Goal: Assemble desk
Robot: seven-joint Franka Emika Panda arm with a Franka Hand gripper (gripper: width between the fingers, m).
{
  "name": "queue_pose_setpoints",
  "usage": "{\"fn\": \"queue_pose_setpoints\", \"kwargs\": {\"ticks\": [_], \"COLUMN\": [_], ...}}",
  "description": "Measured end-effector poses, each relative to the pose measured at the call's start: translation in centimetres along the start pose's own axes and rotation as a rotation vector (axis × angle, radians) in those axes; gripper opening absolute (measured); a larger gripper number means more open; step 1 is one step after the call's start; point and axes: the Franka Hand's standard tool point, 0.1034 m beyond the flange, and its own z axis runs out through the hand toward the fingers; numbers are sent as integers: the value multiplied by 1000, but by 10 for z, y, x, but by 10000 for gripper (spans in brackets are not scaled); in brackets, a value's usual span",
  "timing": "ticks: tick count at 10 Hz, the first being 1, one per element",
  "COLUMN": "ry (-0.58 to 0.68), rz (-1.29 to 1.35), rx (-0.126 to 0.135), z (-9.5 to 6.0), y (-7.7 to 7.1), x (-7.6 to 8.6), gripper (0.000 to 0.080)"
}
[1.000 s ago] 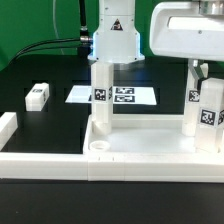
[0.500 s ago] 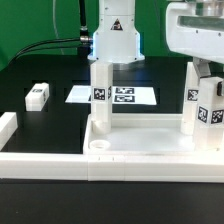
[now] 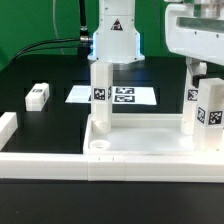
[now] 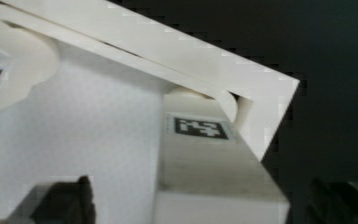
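Grip: the gripper [image 4: 194,203] stood wide open, a finger on either side of the right leg [image 3: 212,118], apparently clear of it.
Desk: the tabletop [image 3: 140,166] lay at the front, with that leg and the two back legs [image 3: 100,92] upright at its corners. A loose leg [image 3: 37,95] lay well apart.
Risk: a finger could have clipped the right leg on lifting away and tilted it (its seating was hidden).

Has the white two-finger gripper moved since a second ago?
No, it has stayed in place. The white two-finger gripper has only turned and opened wider.
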Motion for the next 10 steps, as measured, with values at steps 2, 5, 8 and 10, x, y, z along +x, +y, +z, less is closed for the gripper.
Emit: {"fn": "queue_pose_setpoints", "kwargs": {"ticks": [2,5,8,10], "ry": [10,29,35,45], "rz": [-239,-656,-934,-1063], "rx": [4,-7,-15,-29], "z": [0,0,0,0], "y": [-2,-1,0,0], "x": [1,6,11,10], "gripper": [633,649,649,649]}}
